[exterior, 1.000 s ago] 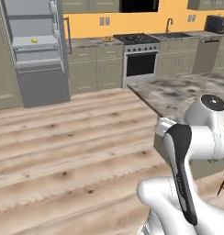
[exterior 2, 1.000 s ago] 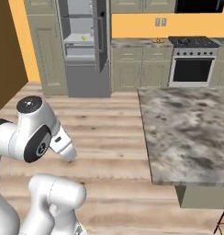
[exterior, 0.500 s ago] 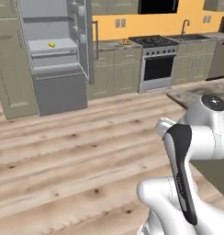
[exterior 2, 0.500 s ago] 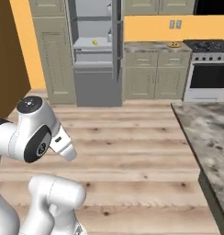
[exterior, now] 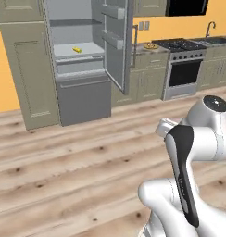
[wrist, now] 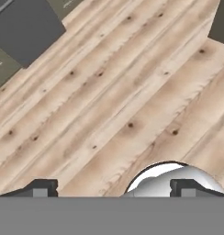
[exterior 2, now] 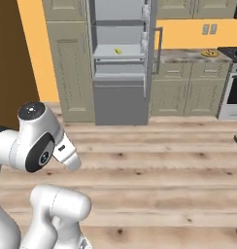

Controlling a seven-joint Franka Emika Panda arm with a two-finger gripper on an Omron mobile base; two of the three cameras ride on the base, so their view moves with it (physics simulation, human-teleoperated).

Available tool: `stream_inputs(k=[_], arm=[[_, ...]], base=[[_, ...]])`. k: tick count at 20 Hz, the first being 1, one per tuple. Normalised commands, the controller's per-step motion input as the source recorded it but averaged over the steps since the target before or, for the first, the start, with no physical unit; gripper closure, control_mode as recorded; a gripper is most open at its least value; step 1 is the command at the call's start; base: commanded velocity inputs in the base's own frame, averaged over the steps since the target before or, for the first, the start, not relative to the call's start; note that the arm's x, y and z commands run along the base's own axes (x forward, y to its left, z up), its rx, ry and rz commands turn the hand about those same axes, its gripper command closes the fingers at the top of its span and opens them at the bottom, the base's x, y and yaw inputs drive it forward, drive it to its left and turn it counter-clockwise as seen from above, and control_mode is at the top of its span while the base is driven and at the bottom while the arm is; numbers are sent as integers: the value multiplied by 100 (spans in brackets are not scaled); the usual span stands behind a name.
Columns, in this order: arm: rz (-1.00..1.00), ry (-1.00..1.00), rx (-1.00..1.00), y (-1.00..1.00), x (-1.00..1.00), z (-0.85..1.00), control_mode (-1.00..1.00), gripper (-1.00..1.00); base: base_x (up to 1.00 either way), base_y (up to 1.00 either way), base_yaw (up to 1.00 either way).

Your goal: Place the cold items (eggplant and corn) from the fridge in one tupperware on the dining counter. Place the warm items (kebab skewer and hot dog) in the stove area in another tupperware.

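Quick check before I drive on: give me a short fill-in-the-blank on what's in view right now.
1. The fridge door stands ____.
2. A small ____ item lies on the fridge shelf.
3. The stove stands to the ____ of the fridge in both base views.
4. The gripper points at the ____ floor.

Missing: open; yellow; right; wooden

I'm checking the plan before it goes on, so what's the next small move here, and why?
Probably drive the base closer to the open fridge. A small yellow item, likely the corn, lies on its shelf, across a stretch of wood floor from the folded arm. The gripper is open, empty and pointed at the floor.
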Motion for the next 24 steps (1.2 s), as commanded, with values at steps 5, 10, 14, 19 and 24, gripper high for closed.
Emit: stream_inputs(k=[5, 10, 14, 19, 24], arm=[[0, 0, 0, 0, 0, 0, 100, -100], [0, 0, 0, 0, 0, 0, 100, -100], [0, 0, 0, 0, 0, 0, 100, -100], [0, 0, 0, 0, 0, 0, 100, -100], [0, 0, 0, 0, 0, 0, 100, -100]], base=[[100, 77, 1], [100, 24, 6], [100, 0, 8], [100, -4, 7], [100, -26, 2]])
